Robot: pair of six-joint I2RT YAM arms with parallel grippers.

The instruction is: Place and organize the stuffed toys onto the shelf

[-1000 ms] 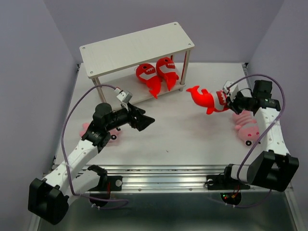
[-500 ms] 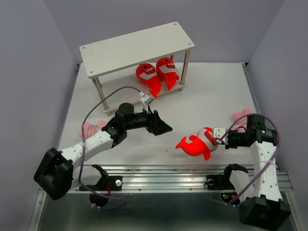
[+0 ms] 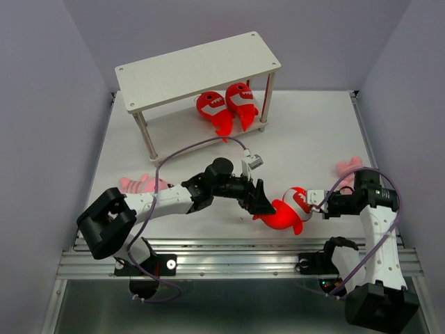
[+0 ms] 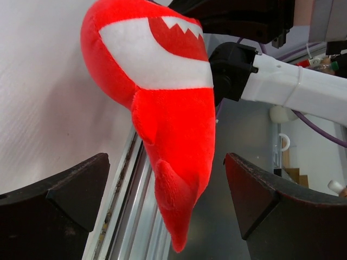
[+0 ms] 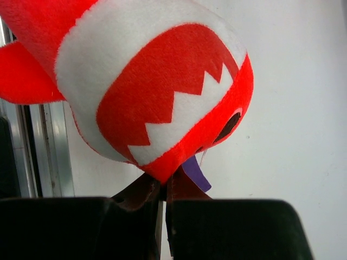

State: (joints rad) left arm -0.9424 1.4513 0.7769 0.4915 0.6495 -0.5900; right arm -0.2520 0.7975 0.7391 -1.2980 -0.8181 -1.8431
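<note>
Red shark (image 3: 281, 212) hangs at the table's (image 3: 306, 139) near edge, head clamped in the right gripper (image 3: 311, 202); the left gripper (image 3: 262, 202) (jaws spread) flanks its tail. Two other sharks (image 3: 214, 110) occupy the shelf's (image 3: 195, 69) lower tier; pink toys (image 3: 142, 184) lie beside both arms.

two sharks (image 3: 215, 111) on the lower tier of the shelf (image 3: 195, 69); third shark (image 3: 286, 209) in front, between striped toys (image 3: 139, 184).

Robot lab bench (image 3: 306, 139), plain grey walls (image 3: 42, 104), aluminium rail (image 3: 236, 261)

Two red sharks (image 3: 215, 111) low on shelf (image 3: 195, 69); third shark (image 3: 281, 216) near front; pink toys (image 3: 142, 184) apart.
</note>
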